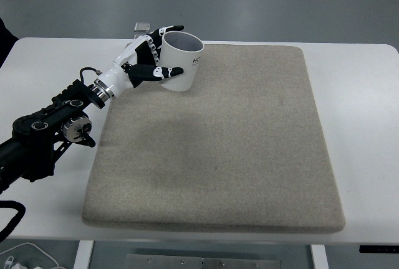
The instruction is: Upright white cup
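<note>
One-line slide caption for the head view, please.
Left hand grips a white cylindrical cup, mouth up, above the far-left corner of a beige felt mat on the white table.
</note>
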`<state>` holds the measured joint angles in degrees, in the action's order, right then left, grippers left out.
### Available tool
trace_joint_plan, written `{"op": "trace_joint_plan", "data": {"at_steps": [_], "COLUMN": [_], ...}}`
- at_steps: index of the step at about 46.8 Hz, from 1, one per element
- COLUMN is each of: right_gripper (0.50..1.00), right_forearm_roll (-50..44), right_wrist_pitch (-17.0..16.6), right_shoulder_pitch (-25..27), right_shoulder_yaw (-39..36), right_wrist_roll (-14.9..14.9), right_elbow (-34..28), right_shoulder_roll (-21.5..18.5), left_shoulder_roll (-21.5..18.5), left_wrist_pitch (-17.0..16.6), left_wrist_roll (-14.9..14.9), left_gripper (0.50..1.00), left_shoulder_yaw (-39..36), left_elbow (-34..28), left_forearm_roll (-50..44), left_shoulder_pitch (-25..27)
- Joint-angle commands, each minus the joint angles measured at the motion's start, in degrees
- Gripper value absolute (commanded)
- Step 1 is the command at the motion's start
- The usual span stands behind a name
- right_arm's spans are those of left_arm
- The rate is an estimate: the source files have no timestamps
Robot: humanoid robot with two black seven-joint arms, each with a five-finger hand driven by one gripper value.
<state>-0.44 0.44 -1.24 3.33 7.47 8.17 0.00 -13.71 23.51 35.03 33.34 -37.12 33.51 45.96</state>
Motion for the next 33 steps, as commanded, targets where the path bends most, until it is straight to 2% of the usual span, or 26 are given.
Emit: {"op": "trace_joint_plan", "data": {"at_steps": [1,9,18,33], "right_gripper": [0.930,0.930,0.930,0.930], "right_forearm_roll": [0.00,0.00,0.00,0.00], "right_wrist_pitch": [0.00,-0.18,-0.18,-0.18], "right_shoulder_pitch": [0.01,0.01,0.01,0.01], "right_shoulder_yaw": [-0.08,-0.08,-0.08,-0.08], "right_wrist_roll": [0.01,0.01,0.01,0.01], "right_elbow": [0.00,0.09,0.00,0.00], "right_shoulder_roll": [0.00,0.00,0.00,0.00], "left_shoulder_roll": [0.09,1.50,2.90,6.41], "left_wrist_pitch": [-0.22,-1.00,-5.66,-8.30], "left_wrist_roll": [-0.03,-0.03,-0.03,-0.03], "left_gripper": [0.621,0.623,0.630,0.636], "left_shoulder_yaw": [-0.11,-0.11,-0.11,0.94], "left_elbow": [1.35,3.72,3.81,3.37], "left_forearm_roll": [0.50,3.57,7.80,6.92], "left_shoulder_pitch": [-0.08,-0.35,-1.40,-1.40]}}
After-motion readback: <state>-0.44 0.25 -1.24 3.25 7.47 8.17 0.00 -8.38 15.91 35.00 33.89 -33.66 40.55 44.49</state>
